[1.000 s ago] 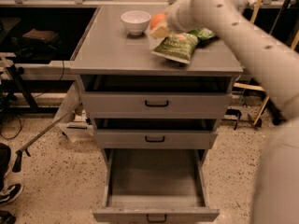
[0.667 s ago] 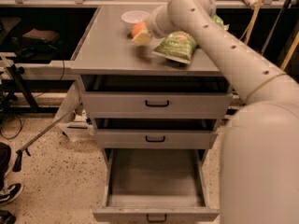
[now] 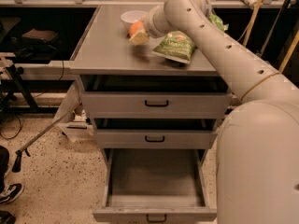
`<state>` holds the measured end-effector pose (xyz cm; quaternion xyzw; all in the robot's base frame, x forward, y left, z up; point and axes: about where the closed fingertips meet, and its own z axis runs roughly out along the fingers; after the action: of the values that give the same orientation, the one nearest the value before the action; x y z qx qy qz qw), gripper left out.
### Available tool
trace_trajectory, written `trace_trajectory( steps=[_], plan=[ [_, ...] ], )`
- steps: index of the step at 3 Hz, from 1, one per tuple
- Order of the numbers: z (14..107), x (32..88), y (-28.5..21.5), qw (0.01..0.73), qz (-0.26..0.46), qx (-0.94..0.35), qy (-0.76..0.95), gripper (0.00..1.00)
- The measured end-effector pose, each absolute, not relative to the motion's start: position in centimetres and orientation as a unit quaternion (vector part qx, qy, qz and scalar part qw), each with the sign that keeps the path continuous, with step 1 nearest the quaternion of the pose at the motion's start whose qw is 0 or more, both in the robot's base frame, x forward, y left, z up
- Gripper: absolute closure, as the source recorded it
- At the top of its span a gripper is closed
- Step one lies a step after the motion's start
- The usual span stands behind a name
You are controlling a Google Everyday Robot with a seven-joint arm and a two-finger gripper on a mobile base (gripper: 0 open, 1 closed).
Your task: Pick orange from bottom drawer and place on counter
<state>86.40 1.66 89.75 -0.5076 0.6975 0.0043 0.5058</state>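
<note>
Tabletop [image 3: 105, 50] of the grey cabinet carries a white bowl [image 3: 130, 16] near its back edge and a green crisp bag [image 3: 176, 46] lying flat toward the right side. The robot arm [image 3: 224, 48] reaches in from the right and crosses over this bag. A second green bag [image 3: 217, 21] shows only partly behind the arm.

The hand [image 3: 138, 34] is over the back middle part of the tabletop, just in front of the bowl. It is opening and letting go of the orange [image 3: 135, 27], which is close to the bowl's front rim. A soft shadow lies on the grey surface below the hand, so the orange seems to be a little above the tabletop, not resting on it.

The bottom drawer [image 3: 154, 183] is pulled far out, and its flat inside is visible. The top drawer [image 3: 156, 104] and the middle drawer [image 3: 154, 138] are each open only slightly.
</note>
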Motion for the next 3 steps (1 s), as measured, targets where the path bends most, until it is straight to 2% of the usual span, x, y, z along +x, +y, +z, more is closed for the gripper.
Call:
trace_trajectory(
  steps=[2,3],
  plan=[
    [89.74,86.4,1.67,0.506,0.004,-0.508,0.697,0.12],
    [89.74,86.4,1.68,0.506,0.004,-0.508,0.697,0.0]
  ],
)
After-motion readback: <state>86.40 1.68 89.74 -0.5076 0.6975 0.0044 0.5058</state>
